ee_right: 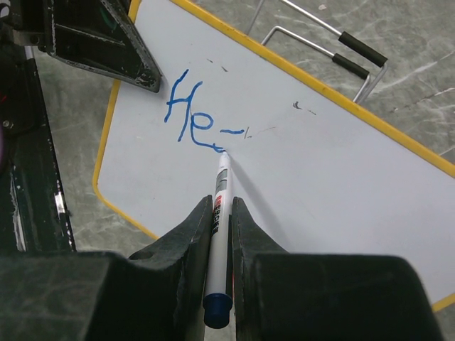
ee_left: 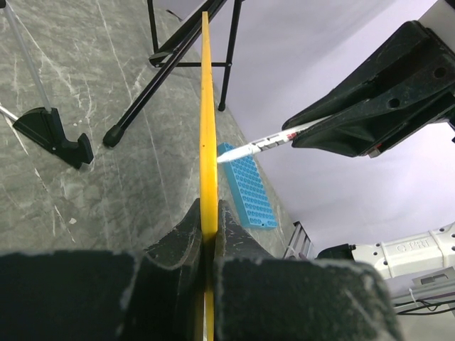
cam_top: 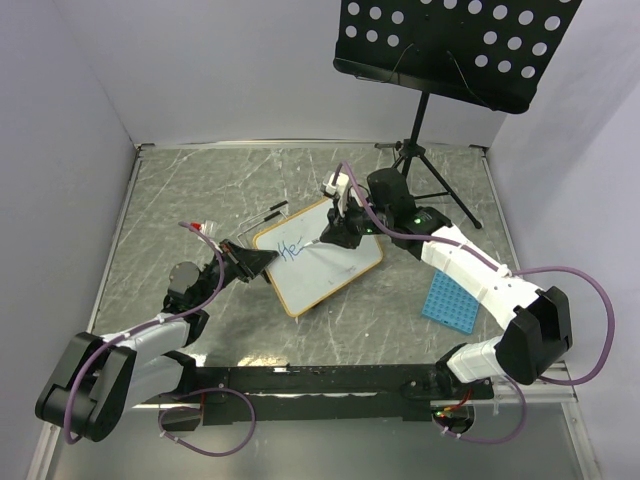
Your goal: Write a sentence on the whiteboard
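As seen overhead, the left gripper point(cam_top: 256, 262) clamps the whiteboard's point(cam_top: 340, 268) left corner; its wrist view shows the frame edge-on between pinched jaws. Right wrist: the right gripper point(ee_right: 222, 211) clenches the marker point(ee_right: 222, 174), tip touching the board just right of the sentence point(ee_right: 188, 114).

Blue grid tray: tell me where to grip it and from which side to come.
Pinch the blue grid tray by its rim on the edge facing the whiteboard, fingers coming down from above. It lies flat on the table, and the right arm crowds its far side.
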{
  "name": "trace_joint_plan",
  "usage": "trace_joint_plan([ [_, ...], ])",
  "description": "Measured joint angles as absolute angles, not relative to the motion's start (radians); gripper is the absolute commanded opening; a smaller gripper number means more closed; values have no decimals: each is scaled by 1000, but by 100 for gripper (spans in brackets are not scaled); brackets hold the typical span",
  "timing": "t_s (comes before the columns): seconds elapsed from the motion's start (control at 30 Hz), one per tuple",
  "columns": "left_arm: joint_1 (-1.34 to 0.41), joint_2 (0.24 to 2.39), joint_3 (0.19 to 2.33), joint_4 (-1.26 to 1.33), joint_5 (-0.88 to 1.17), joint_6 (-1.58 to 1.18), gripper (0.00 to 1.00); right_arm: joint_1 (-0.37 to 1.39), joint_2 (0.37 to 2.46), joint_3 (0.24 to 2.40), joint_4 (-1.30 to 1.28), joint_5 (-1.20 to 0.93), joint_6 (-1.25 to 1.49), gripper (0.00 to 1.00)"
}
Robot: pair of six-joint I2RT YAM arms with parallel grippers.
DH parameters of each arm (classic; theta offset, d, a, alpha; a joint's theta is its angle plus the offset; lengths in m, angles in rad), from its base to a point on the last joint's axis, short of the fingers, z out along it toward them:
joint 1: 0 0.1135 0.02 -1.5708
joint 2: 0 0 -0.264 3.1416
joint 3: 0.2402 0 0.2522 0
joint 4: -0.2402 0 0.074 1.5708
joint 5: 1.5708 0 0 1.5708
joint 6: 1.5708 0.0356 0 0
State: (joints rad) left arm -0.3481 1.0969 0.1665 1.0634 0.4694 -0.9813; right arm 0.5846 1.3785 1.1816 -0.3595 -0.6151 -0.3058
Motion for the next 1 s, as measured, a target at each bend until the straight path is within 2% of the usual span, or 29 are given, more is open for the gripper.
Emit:
trace_joint_plan([
  [1.0,-348,1122,167,1076,474,-983,1,585,1396,1211,-346,-591,-298,0],
])
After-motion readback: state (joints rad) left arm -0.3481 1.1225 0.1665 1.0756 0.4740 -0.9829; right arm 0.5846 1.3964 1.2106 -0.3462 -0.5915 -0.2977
